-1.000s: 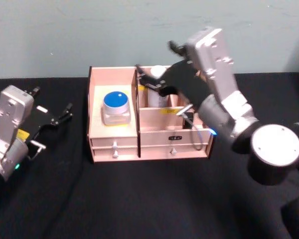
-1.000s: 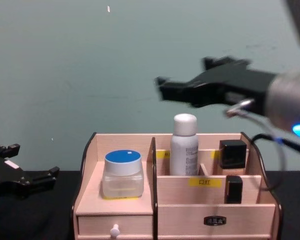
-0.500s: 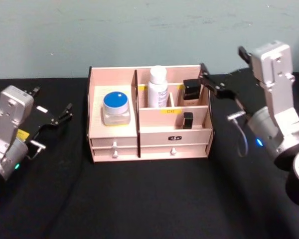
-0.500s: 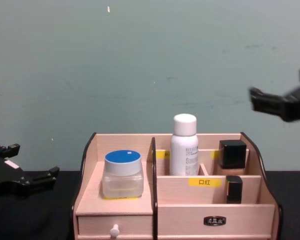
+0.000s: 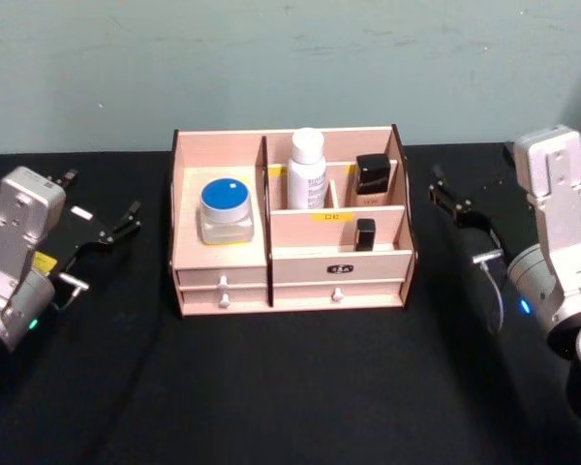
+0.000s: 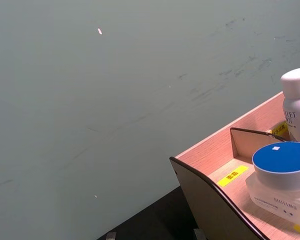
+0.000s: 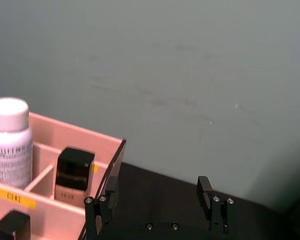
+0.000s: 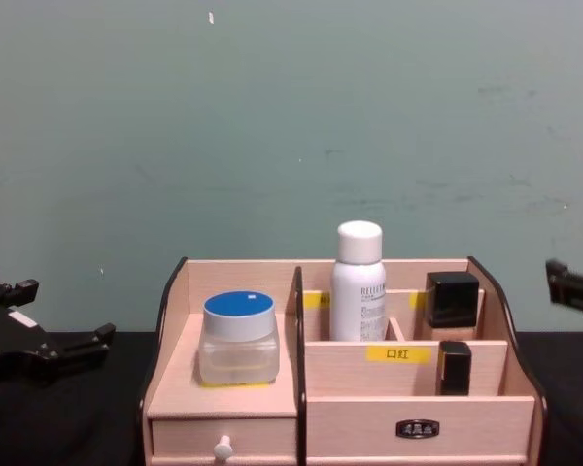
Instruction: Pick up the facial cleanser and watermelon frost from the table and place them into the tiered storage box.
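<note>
Black cloth (image 5: pixel 290 387) covers the table in the head view, with a grey-green wall (image 5: pixel 271 58) behind. One tiered storage box (image 5: pixel 289 228) sits at centre. Its left compartment, at nine o'clock, holds one watermelon frost (image 5: pixel 225 210); the rear row holds one facial cleanser (image 5: pixel 307 170) and, at its three o'clock, one black-capped bottle (image 5: pixel 372 179). A second black-capped bottle (image 5: pixel 365 233) stands in the middle tier. The left gripper (image 5: pixel 107 231) rests at the box's nine o'clock, fingers spread, holding nothing. The right gripper (image 5: pixel 452 203) hangs at three o'clock.

From the chest view, two drawers show, one with a white knob (image 8: pixel 222 448).

Seen by the left wrist, the blue-lidded jar sits beside a yellow label (image 6: pixel 232 176).

Through the right wrist, its two fingers (image 7: pixel 98 207) stand apart, empty.
</note>
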Action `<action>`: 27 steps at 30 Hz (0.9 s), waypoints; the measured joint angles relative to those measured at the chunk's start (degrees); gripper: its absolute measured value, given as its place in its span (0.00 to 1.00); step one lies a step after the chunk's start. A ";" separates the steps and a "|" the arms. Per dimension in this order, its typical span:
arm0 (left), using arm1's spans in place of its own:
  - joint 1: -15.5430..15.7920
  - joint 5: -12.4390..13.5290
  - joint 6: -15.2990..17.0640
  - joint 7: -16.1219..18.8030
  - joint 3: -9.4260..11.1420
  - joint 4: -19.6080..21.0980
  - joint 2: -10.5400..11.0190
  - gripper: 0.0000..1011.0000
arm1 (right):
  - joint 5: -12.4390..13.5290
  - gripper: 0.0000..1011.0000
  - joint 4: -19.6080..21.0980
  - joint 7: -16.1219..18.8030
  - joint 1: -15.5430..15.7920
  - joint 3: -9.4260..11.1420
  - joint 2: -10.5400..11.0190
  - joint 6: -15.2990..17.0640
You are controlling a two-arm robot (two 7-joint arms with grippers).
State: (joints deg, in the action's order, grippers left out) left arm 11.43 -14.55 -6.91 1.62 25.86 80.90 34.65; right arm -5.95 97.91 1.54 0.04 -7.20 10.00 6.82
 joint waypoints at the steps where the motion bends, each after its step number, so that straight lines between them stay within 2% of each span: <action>1: 0.00 0.00 0.00 0.00 0.00 0.00 0.00 0.99 | -0.11 0.99 -0.38 0.06 -0.01 0.02 -0.10 -0.01; 6: 0.00 0.00 0.00 0.00 0.00 0.00 0.00 0.99 | -0.94 0.99 -2.75 0.61 -0.25 0.12 -0.72 -0.09; 27: 0.00 0.00 0.00 0.00 0.00 0.00 0.00 0.99 | -0.82 0.99 -2.15 0.53 -0.22 0.09 -0.53 -0.10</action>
State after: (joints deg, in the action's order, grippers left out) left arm 11.43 -14.55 -6.91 1.62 25.86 80.90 34.65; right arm -6.77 95.75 2.07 -0.18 -7.11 9.46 6.72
